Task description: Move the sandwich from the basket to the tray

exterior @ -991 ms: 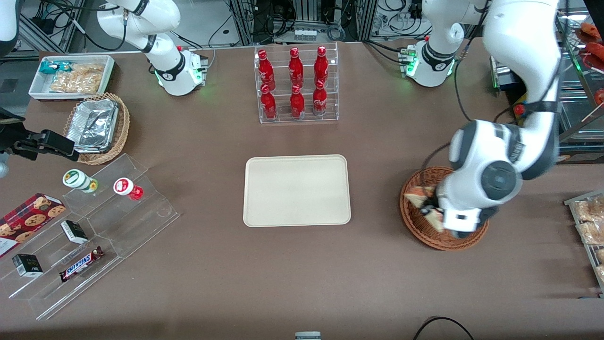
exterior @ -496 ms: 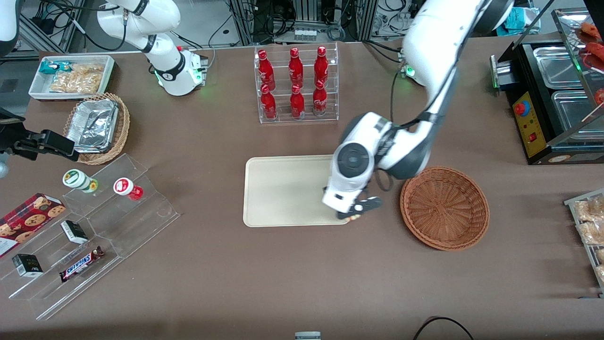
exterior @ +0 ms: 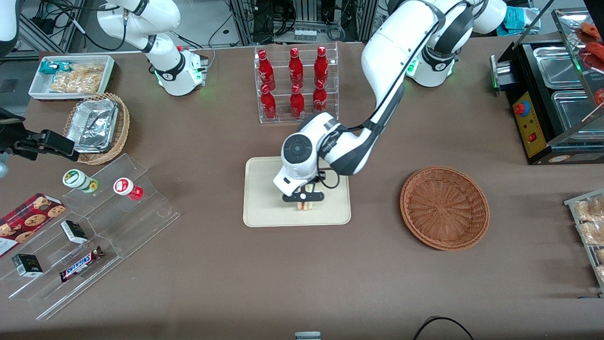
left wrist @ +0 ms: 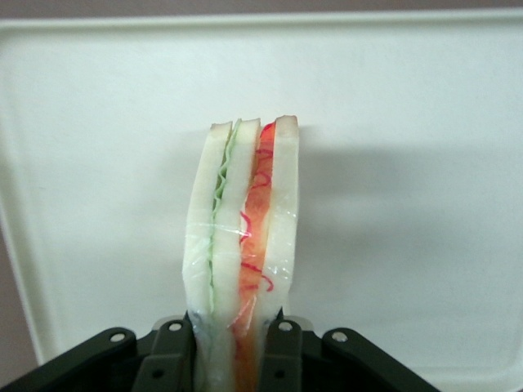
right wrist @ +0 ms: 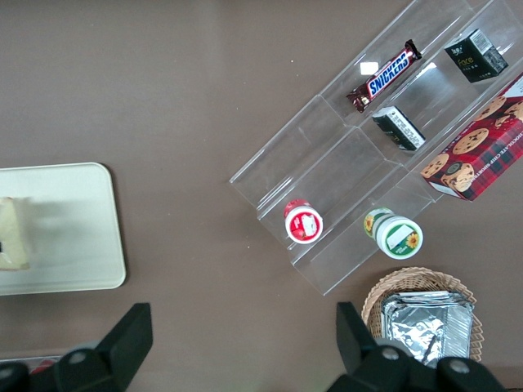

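Observation:
My gripper (exterior: 304, 195) hangs over the middle of the cream tray (exterior: 264, 208), shut on the sandwich (exterior: 305, 205). In the left wrist view the sandwich (left wrist: 243, 237) stands on edge between the two black fingers (left wrist: 282, 351), showing white bread with green and red-orange filling in clear wrap, with the tray (left wrist: 409, 163) under it. Whether it touches the tray I cannot tell. The reddish-brown wicker basket (exterior: 444, 207) sits beside the tray toward the working arm's end, with nothing in it. The right wrist view catches the tray's corner (right wrist: 82, 229) and part of the sandwich (right wrist: 11, 233).
A clear rack of red bottles (exterior: 296, 85) stands farther from the front camera than the tray. A clear stepped shelf (exterior: 94, 231) with snacks, a paler basket of foil trays (exterior: 96, 126) and a white snack bin (exterior: 71, 76) lie toward the parked arm's end.
My gripper lifted the sandwich out of the basket, carried it sideways past the tray's edge, and now holds it over the tray's middle. The basket is left empty.

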Robot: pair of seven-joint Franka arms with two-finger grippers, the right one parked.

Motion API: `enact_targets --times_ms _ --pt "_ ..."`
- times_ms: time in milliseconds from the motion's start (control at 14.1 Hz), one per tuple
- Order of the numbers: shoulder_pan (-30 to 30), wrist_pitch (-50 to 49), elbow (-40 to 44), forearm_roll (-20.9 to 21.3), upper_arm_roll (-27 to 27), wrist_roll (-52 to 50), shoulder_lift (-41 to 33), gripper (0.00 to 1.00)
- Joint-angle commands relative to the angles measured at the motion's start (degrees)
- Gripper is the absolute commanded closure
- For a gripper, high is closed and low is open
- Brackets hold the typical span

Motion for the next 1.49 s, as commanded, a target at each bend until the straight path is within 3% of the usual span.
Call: enact_targets --times_ms 0,212,283,354,425,637,920,1274,1416 --pt "-0.36 1.03 2.35 -0.15 -0.07 1.11 2.1 0.7" --pt "-0.62 1.57 2.35 -0.06 -0.07 0.76 2.54 0.64" --pt "-0.62 1.57 2.43 0.02 -0.07 0.85 2.54 0.49" --pt "-0.54 1.48 2.43 0.03 -0.07 0.94 2.28 0.21" --pt "-0.54 1.39 2.43 0.2 0.1 0.85 1.75 0.0" --pt "0.43 0.6 1.47 0.64 0.36 0.85 -3.85 0.0" --pt "7.7 -0.62 -6.68 0.81 0.36 1.81 -16.94 0.0" --pt "18.78 -15.28 -17.5 0.2 0.28 14.46 -32.86 0.0" --pt "24.04 -16.89 -22.67 0.29 0.28 19.19 -38.48 0.0"
